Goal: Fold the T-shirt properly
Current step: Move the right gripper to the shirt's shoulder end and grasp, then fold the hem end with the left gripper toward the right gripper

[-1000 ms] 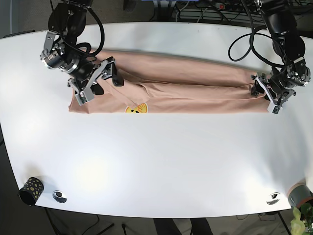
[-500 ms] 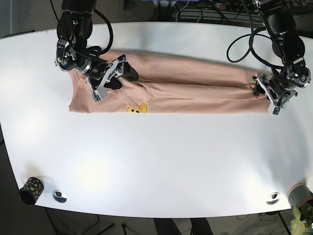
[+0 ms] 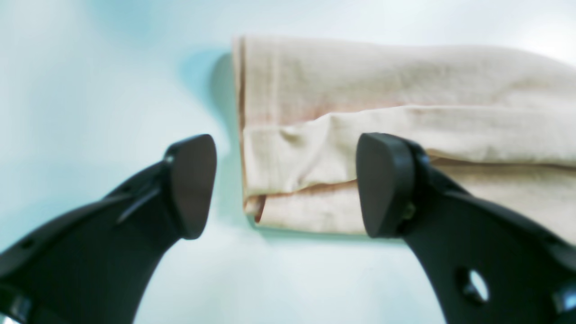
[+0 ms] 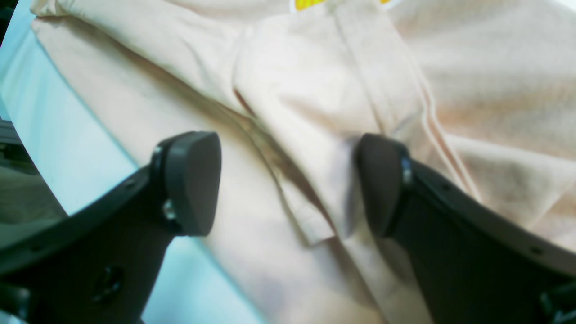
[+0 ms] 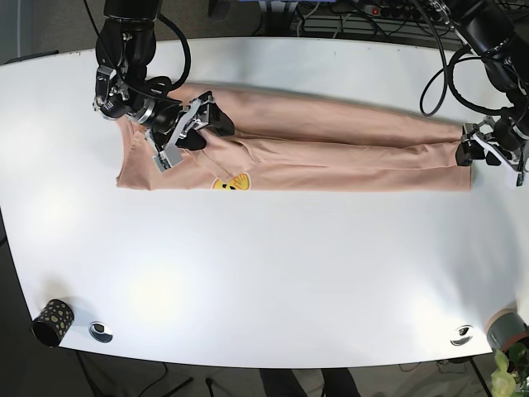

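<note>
Our left gripper [image 3: 288, 184] hangs with its jaws spread wide, empty, right at the end of the T-shirt [image 5: 331, 145], one finger over the cloth, the other over bare table [image 5: 264, 265]. We've got the shirt lying as one long band across the table, running arm to arm. Our right gripper [image 4: 288, 184], also parted and holding nothing, sits over the opposite end near the yellow print [image 5: 231, 183]. Each arm owns its nearest end, we reckon.
</note>
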